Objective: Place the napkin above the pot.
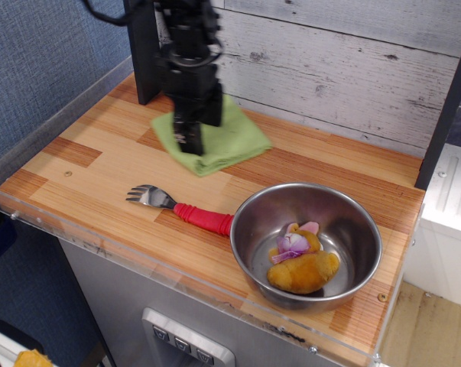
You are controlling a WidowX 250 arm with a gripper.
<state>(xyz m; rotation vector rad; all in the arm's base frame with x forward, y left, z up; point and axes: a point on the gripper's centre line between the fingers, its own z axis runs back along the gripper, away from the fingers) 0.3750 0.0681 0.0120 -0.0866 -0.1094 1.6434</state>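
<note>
Claw sits directly on the napkin, pressing or pinching its near-left portion against the table. Fingertips bunched low against the cloth; width of the opening cannot be told from this view, nor whether fabric is actually pinched between the tips. Cloth spreads mostly to the right of the claw and behind it, toward the plank wall.

Pot lies to the right of the claw and nearer the front edge, well apart. Target zone, judged from the task: the bare board behind the pot, between its far rim and the wall. That zone lies to the right of the claw and roughly level with it in depth, so the coming travel appears mainly sideways, rightward.

Napkin: folded square, no true long axis; sits rotated, one corner pointing toward the front edge just below the claw, another toward the right.

Fork with red handle lies in front of the claw, long axis left to right, handle end touching or nearly touching the pot rim. Plush toy rests inside the pot.
</note>
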